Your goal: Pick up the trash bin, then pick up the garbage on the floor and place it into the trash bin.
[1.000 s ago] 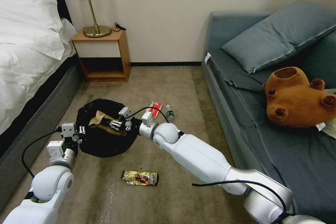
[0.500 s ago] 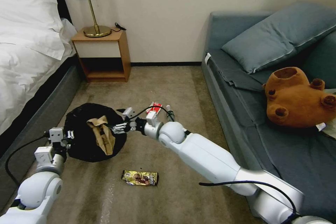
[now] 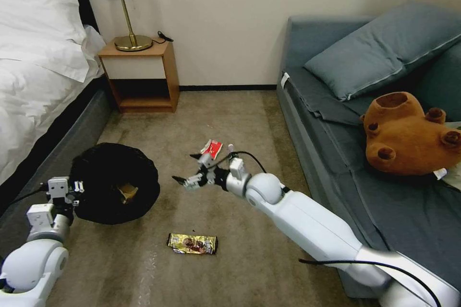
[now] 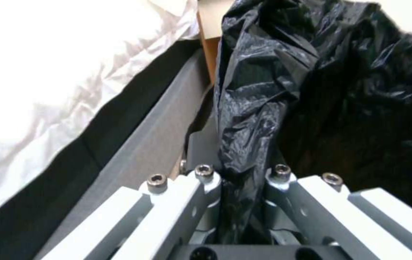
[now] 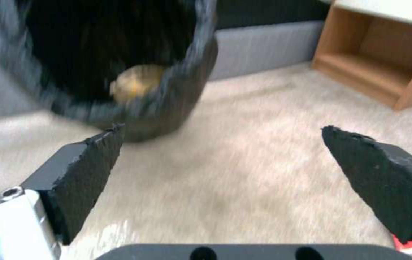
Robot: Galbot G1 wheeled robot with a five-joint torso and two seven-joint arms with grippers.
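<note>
The trash bin (image 3: 113, 175) is a round tub wrapped in a black bag, held low near the bed. My left gripper (image 3: 73, 187) is shut on its bagged rim (image 4: 259, 108), the plastic pinched between the fingers (image 4: 206, 180). A crumpled brown paper bag (image 3: 127, 192) lies inside the bin (image 5: 119, 54), where it looks like a tan lump (image 5: 136, 83). My right gripper (image 3: 185, 169) hangs open and empty over the carpet, right of the bin. A gold-brown wrapper (image 3: 192, 243) lies nearer me. A red-and-white packet (image 3: 212, 147) and a bottle cap (image 3: 230, 146) show just behind the right wrist.
The bed (image 3: 38, 72) and its grey base run along the left. A wooden nightstand (image 3: 144, 74) with a lamp stands by the far wall. A grey sofa (image 3: 336, 120) with a brown plush bear (image 3: 408, 134) borders the right. Carpet lies open between them.
My right gripper let the brown paper bag drop into the bin, then drew back to the right, open. My left arm carried the bin further left.
</note>
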